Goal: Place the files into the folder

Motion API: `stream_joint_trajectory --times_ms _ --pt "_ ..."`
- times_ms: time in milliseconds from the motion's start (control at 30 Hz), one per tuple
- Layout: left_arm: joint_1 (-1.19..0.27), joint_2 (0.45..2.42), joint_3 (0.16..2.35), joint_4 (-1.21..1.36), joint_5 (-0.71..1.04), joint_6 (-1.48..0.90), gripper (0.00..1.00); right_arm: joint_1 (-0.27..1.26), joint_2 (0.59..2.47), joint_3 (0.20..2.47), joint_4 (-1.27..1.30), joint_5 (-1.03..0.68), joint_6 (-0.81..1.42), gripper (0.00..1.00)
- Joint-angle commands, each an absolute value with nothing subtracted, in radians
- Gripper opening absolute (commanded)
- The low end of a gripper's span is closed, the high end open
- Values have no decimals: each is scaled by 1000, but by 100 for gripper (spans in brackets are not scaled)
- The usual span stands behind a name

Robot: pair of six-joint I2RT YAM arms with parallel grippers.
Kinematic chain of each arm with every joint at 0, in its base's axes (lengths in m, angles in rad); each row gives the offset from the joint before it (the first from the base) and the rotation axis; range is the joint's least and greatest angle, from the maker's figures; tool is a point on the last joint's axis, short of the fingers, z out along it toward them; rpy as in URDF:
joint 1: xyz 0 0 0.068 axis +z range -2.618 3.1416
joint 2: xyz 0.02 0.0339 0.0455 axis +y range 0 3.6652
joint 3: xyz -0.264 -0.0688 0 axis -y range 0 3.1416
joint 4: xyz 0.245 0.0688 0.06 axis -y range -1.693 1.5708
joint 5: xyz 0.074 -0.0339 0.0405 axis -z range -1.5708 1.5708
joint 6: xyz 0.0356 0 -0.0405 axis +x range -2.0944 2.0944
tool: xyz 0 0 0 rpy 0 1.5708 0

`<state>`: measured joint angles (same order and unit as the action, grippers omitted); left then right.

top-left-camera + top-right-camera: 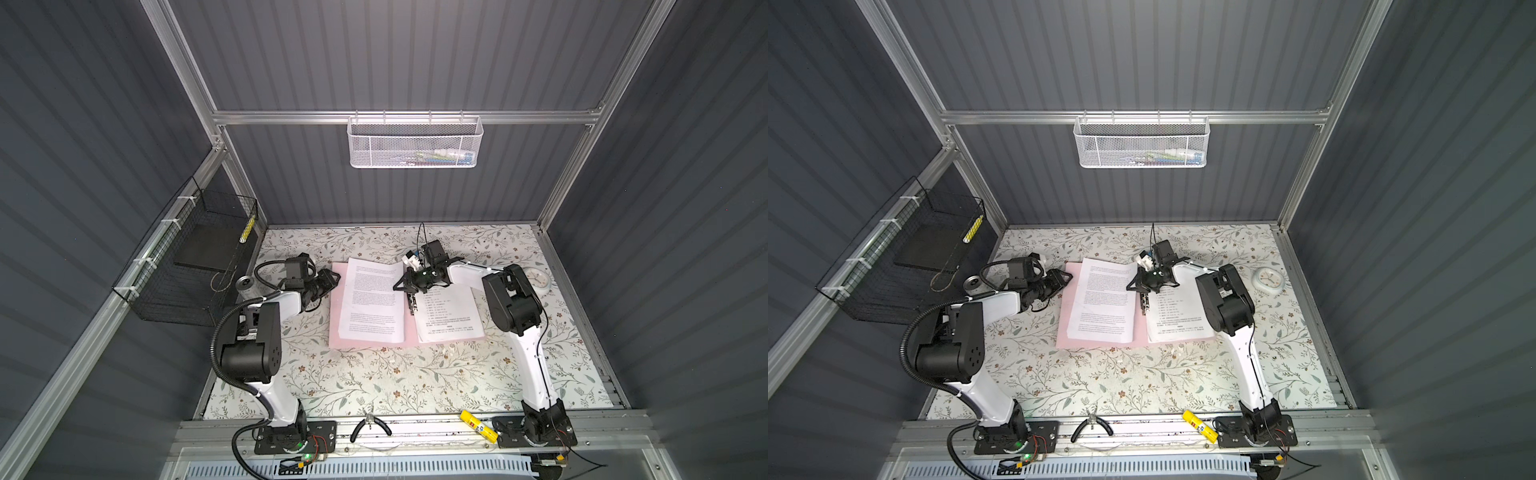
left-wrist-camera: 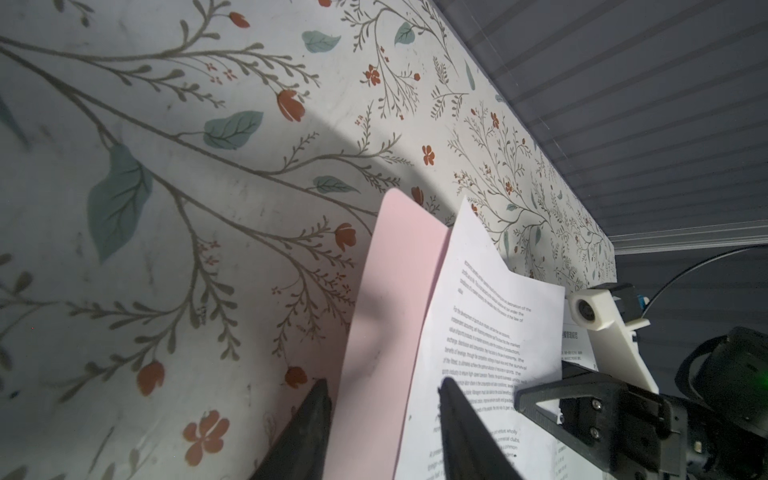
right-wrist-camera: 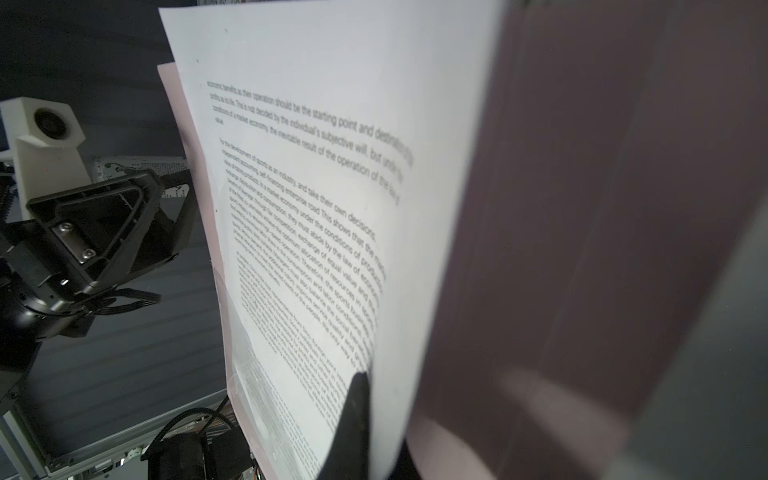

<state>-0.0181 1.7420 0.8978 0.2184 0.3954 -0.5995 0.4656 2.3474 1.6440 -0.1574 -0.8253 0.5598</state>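
My left gripper point(image 2: 382, 386) part open; jaws straddle left edge of folder point(image 1: 365, 344) and files point(image 1: 372, 299), gap showing, nothing clamped; my right gripper point(image 1: 400, 286) pinched closed on files' right edge, by spine; folder lies open on table point(image 1: 374, 386); printed sheets on both halves.
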Motion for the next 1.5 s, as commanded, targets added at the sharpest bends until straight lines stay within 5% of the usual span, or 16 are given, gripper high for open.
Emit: stream_joint_trajectory --times_ms 0,1467 --pt "-15 1759 928 213 419 -595 45 482 2320 1640 -128 -865 538 0" --pt "-15 1781 928 190 402 -594 49 509 2308 1588 -22 -740 759 0"
